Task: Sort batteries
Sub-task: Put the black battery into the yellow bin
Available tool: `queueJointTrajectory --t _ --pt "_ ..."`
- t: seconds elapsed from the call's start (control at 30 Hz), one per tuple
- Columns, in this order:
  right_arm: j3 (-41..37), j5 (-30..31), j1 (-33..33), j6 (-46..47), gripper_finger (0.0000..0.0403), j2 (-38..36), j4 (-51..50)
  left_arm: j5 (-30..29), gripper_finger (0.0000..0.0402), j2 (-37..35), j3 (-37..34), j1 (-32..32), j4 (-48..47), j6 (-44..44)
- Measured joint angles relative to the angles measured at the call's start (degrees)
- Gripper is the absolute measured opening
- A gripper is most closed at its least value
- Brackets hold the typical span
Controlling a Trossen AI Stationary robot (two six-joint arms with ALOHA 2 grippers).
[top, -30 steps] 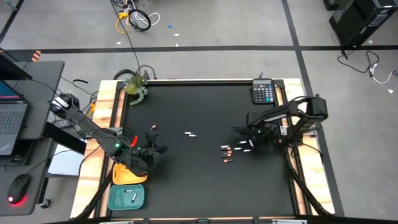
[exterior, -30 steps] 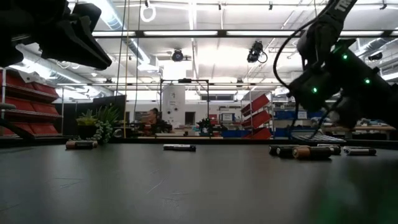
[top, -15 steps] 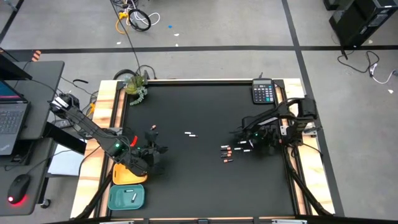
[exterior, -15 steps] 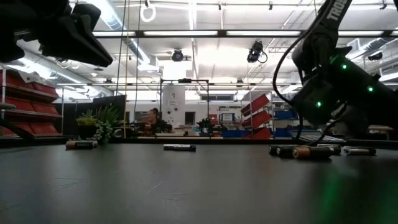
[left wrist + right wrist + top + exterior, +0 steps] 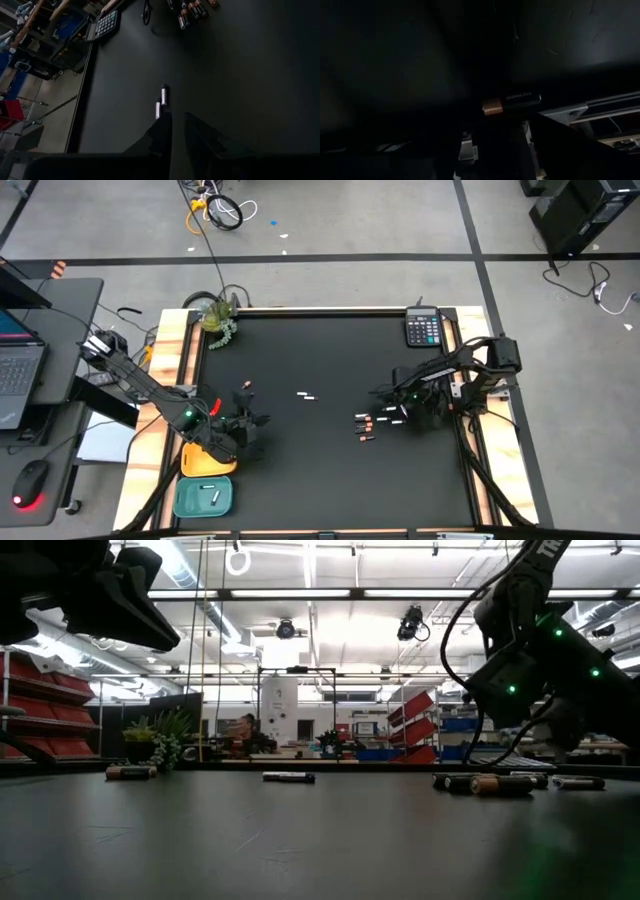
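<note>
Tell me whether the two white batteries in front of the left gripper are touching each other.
Cannot tell. In the left wrist view the two white batteries lie nearly end to end, slightly offset, beyond the left gripper; no view plainly shows contact or a gap at their near ends.

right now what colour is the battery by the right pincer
Black with a copper end, clearest in the right wrist view.

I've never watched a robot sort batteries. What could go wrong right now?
The right gripper hangs over a tight cluster of batteries; coming down, it might nudge neighbours and send them rolling. In the right wrist view a dark copper-ended battery lies close by its fingers, so a grab could catch it crookedly.
</note>
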Motion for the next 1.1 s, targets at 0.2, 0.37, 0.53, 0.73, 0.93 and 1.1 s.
queueJointTrajectory --t 0.2,0.37,0.53,0.73,0.93,1.1 --pt "3.95 2.79 3.48 11.02 0.0230 -3.42 -2.25 2.98 0.0055 0.02 0.00 3.46 8.47 2.03" --pt "1.68 0.67 9.42 17.78 0.0207 -7.52 -2.72 12.69 0.0040 0.02 0.00 9.77 15.65 5.51" --pt "2.63 0.40 14.32 25.27 0.0192 -9.20 -2.53 14.76 0.0026 0.07 0.00 16.79 22.72 7.64" --pt "2.81 1.15 19.80 36.24 0.0181 -9.11 -1.79 13.75 0.0024 0.07 0.00 23.89 26.02 7.23" --pt "2.81 -0.44 27.25 31.74 0.0175 -5.05 -0.26 13.75 0.0024 1.16 0.00 27.07 27.02 3.65" --pt "3.26 0.36 31.64 29.31 0.0174 -1.88 -0.82 13.61 0.0025 4.46 0.00 27.63 28.70 3.17"
